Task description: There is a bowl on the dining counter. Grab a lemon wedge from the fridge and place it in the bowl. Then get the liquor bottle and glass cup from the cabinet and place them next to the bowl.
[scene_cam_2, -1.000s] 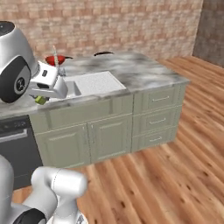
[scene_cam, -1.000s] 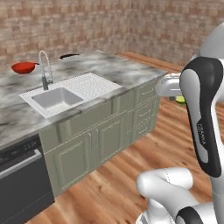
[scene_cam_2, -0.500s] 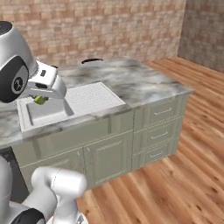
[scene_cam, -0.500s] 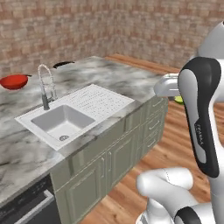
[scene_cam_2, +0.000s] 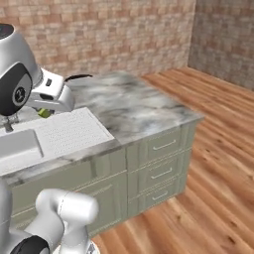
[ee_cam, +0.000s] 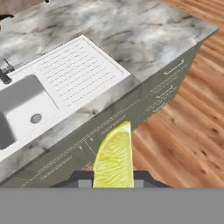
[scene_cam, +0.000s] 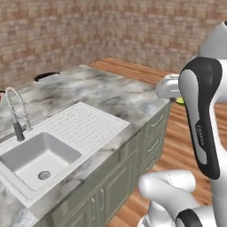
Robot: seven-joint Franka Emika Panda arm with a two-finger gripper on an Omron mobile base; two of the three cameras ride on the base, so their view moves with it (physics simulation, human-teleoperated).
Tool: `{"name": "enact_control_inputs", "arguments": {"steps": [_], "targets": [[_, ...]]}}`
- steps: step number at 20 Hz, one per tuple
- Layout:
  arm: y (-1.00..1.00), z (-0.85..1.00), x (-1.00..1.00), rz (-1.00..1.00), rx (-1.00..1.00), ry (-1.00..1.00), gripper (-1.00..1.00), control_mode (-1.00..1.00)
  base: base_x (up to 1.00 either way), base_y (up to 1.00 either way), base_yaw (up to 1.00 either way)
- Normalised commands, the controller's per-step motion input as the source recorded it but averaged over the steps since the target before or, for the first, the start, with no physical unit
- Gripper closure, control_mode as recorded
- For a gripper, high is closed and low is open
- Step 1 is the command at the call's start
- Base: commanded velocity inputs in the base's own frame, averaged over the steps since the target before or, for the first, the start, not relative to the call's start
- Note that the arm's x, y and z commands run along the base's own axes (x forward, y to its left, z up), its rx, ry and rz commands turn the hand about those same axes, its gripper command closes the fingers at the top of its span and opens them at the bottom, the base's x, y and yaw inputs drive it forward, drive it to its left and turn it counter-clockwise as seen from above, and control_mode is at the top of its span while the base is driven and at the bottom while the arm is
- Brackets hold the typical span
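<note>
- My gripper (ee_cam: 113,178) is closed down tight on the lemon wedge (ee_cam: 114,158); in the hand view the yellow-green slice stands upright between my two dark finger tips (ee_cam: 83,177), rind edge to the left, pulp facing the camera.
- In the left base view the lemon wedge (scene_cam: 180,100) shows as a small green-yellow speck just past my hand, held in the air beyond the corner of the dining counter (scene_cam: 111,95) and above the wooden floor (scene_cam: 177,146).
- In the right base view the same wedge (scene_cam_2: 44,113) peeks out under my hand, in front of the marble top (scene_cam_2: 129,101).
- The counter's veined top carries an inset white sink (scene_cam: 33,159) with a ribbed drainboard (scene_cam: 84,126) beside it and a tall steel tap (scene_cam: 15,113) behind the basin.
- Below the top, the sage-green base has a stack of drawers (scene_cam_2: 161,168) at the end nearest the open floor.
- A dark flat object (scene_cam: 45,76) lies on the far edge of the counter; I cannot tell what it is.
- Brick walls (scene_cam_2: 114,34) close the room behind.
</note>
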Motion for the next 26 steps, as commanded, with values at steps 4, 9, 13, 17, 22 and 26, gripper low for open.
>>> {"name": "enact_control_inputs", "arguments": {"steps": [4, 9, 13, 17, 22, 26], "targets": [[0.0, 0.0, 0.0, 0.0, 0.0, 0.0, 1.0, 1.0, 0.99, -0.85, 0.0], [0.0, 0.0, 0.0, 0.0, 0.0, 0.0, 1.0, 1.0, 0.99, -0.97, 0.17], [0.0, 0.0, 0.0, 0.0, 0.0, 0.0, 1.0, 1.0, 0.95, -1.0, 0.28], [0.0, 0.0, 0.0, 0.0, 0.0, 0.0, 1.0, 1.0, 0.91, -1.0, 0.3], [0.0, 0.0, 0.0, 0.0, 0.0, 0.0, 1.0, 1.0, 0.72, -1.0, 0.33], [0.0, 0.0, 0.0, 0.0, 0.0, 0.0, 1.0, 1.0, 0.63, -1.0, 0.33]]}}
